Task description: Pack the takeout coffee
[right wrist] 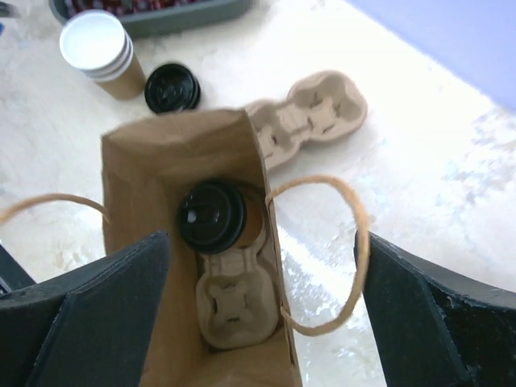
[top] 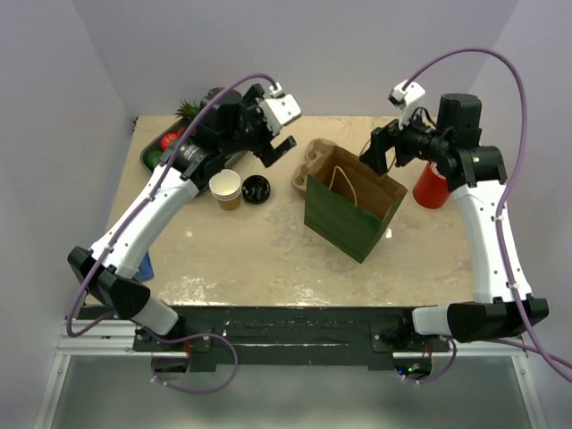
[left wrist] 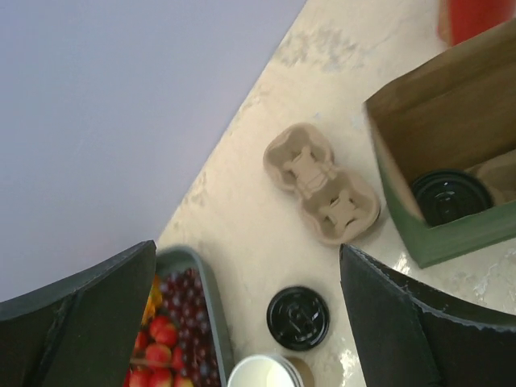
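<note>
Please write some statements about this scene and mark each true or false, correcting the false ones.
1. A lidded cup sits inside the green bag. True.
2. The pulp carrier on the table holds two cups. False: the carrier is empty.
3. The left claw and the right claw are both open. True.
4. The paper cup on the table wears its lid. False: the cup is open, and a loose black lid lies beside it.
5. The right claw grips the lidded cup. False: it grips nothing.

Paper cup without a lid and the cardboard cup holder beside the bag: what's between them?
A black lid, lying flat on the table between the open paper cup and the pulp cup carrier. The top view shows it.
</note>
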